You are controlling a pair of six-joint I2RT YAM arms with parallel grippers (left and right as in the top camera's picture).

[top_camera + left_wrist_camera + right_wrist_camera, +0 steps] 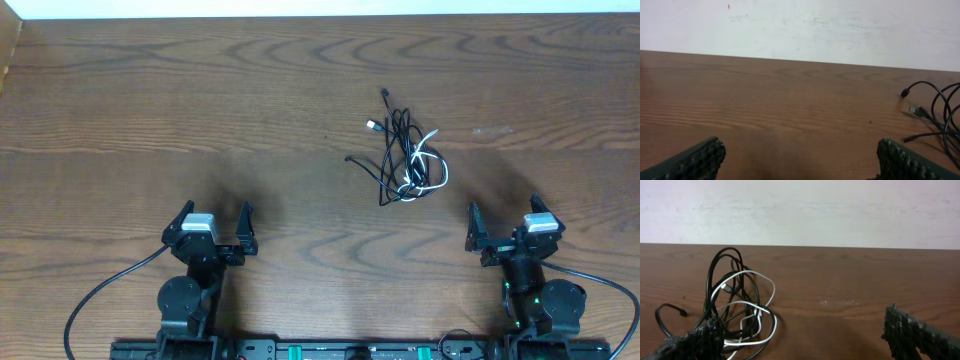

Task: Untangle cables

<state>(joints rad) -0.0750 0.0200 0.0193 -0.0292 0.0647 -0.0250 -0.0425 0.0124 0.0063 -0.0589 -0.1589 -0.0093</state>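
Overhead view: cables [405, 155], black and one white, tangled in one heap on the tabletop [150, 100], right of centre.
Left gripper [215, 212]: jaws spread, holding nothing, at near edge.
Right gripper [503, 212]: jaws spread, holding nothing, at near edge, apart from cables.

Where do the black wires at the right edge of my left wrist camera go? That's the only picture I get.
Observer: Into one tangled pile of cables on the table, nearer the right gripper than the left.
Operator: Are they all black?
Observer: No, a white cable loops through the black ones.
Operator: Is the right gripper grabbing them?
Observer: No, it is open and empty, and from above it sits apart from the pile.
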